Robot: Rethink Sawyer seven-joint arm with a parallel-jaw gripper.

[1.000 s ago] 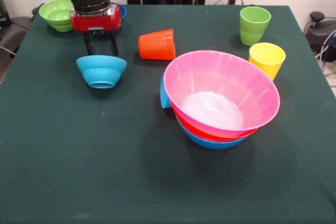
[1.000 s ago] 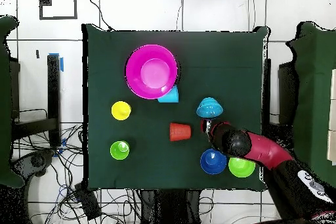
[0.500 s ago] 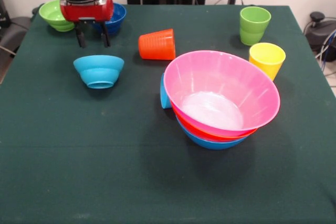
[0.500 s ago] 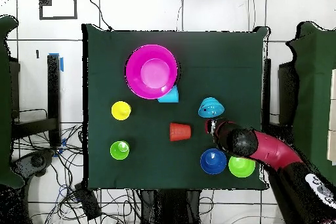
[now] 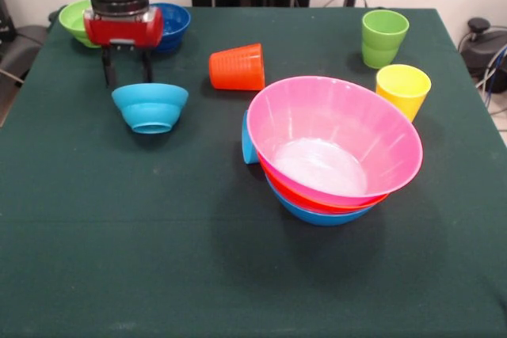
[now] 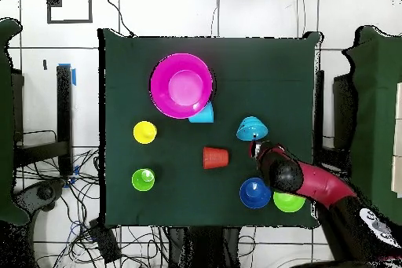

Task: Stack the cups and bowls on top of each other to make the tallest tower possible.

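since a second ago the gripper (image 5: 126, 69) has shifted sideways near the tipped-over light blue bowl (image 5: 150, 106), fingers spread and empty just behind it. regrasping looks underway; next it must carry that bowl to the tower (image 5: 337, 152).

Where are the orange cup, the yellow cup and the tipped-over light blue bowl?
orange cup (image 5: 238, 67), front view, on its ridged side as it lies tipped over.
yellow cup (image 5: 403, 87), front view, on its outer wall.
light blue bowl (image 5: 150, 104), front view, on its side wall.
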